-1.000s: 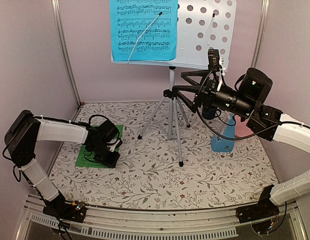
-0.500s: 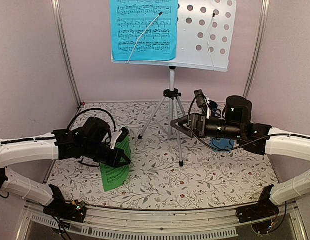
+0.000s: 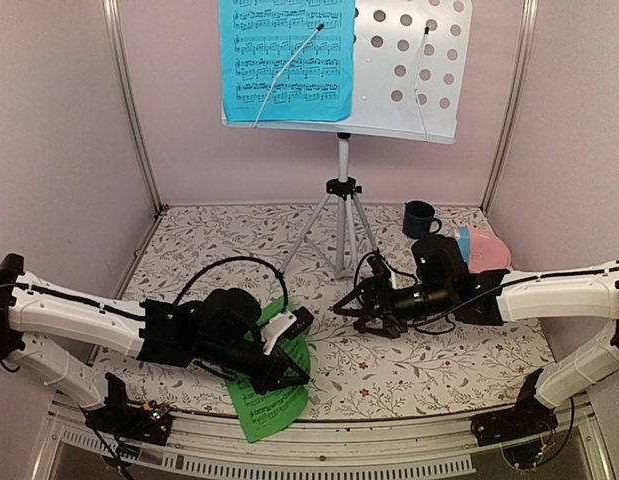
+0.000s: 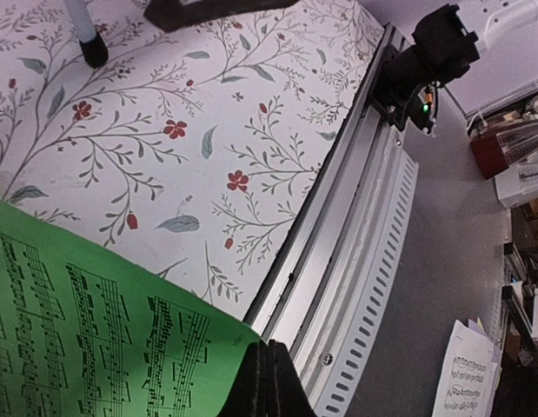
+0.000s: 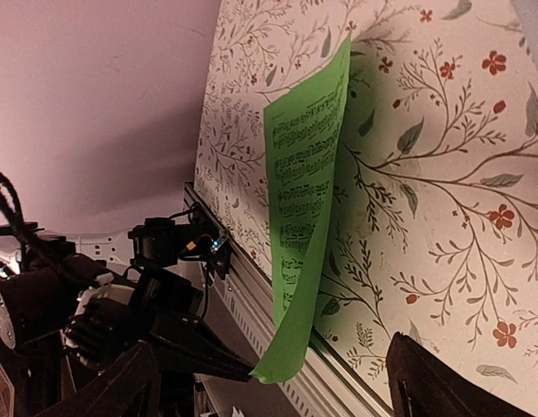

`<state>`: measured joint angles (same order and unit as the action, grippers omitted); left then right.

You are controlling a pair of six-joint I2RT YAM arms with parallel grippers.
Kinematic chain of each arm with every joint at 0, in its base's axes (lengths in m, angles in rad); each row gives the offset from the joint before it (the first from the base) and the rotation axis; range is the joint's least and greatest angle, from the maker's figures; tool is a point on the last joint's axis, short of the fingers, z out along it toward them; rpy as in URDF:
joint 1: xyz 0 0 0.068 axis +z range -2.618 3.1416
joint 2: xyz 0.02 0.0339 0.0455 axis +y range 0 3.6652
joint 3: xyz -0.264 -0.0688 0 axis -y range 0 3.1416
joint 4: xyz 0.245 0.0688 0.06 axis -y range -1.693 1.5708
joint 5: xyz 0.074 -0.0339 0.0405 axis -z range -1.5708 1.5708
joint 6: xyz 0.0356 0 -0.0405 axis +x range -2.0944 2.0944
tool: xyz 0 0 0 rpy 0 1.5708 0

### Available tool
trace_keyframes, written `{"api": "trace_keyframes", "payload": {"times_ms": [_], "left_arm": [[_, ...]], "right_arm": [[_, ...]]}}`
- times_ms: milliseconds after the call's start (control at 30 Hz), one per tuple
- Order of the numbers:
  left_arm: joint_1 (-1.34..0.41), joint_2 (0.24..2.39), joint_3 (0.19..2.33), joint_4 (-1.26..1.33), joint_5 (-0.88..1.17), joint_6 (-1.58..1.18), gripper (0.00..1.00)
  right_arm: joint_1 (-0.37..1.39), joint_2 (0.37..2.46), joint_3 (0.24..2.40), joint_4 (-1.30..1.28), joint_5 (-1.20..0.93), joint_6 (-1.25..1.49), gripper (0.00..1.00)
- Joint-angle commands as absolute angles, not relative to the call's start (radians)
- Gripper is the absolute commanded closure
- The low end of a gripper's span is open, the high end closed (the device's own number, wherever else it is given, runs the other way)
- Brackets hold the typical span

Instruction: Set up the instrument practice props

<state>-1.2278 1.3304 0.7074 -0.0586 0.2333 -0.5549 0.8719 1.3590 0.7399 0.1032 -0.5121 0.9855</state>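
Moved: since half a second ago my left arm has carried the green sheet [image 3: 274, 400] rightward and toward the near rail. My right arm has dropped low, uncovering the dark mug [image 3: 419, 217] and pink plate [image 3: 486, 246].
Worktop [image 3: 429, 350]: floral cloth, with both arms stretched low across its near half.
Music stand [image 3: 414, 70]: upright on its tripod at the back centre, its right half bare.
Blue sheet [image 3: 286, 55]: already on the stand's left half, under a wire retainer.
Green sheet: not yet on the stand. It hangs limp from my left arm, its lower end curling over the near rail.
Left end effector [image 3: 289, 368]: clamped on the green sheet's edge.
Right end effector [image 3: 351, 305]: fingers spread wide, nothing between them, aimed at the green sheet from just beside it.
Risk: the drooping end may snag on the rail and crease or tear as I lift. A handover onto slack paper could fold it, and a wide swing upward could clip a tripod leg and tip the stand.
Writing: only printed staves of notes on both sheets. I can read no title or brand.
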Motion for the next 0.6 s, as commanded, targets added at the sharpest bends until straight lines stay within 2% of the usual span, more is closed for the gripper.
{"api": "trace_keyframes", "payload": {"times_ms": [0, 367, 567], "left_arm": [[-1.275, 1.398, 0.75, 0.031, 0.235, -0.519, 1.0], [-1.343, 1.488, 0.814, 0.058, 0.27, -0.47, 1.0], [-1.36, 1.502, 0.825, 0.072, 0.28, -0.446, 1.0]], "right_arm": [[0.89, 1.468, 0.745, 0.131, -0.616, 1.041, 0.08], [0.933, 1.724, 0.914, 0.115, -0.717, 0.942, 0.13], [0.935, 1.827, 0.969, 0.089, -0.705, 0.908, 0.26]]}}
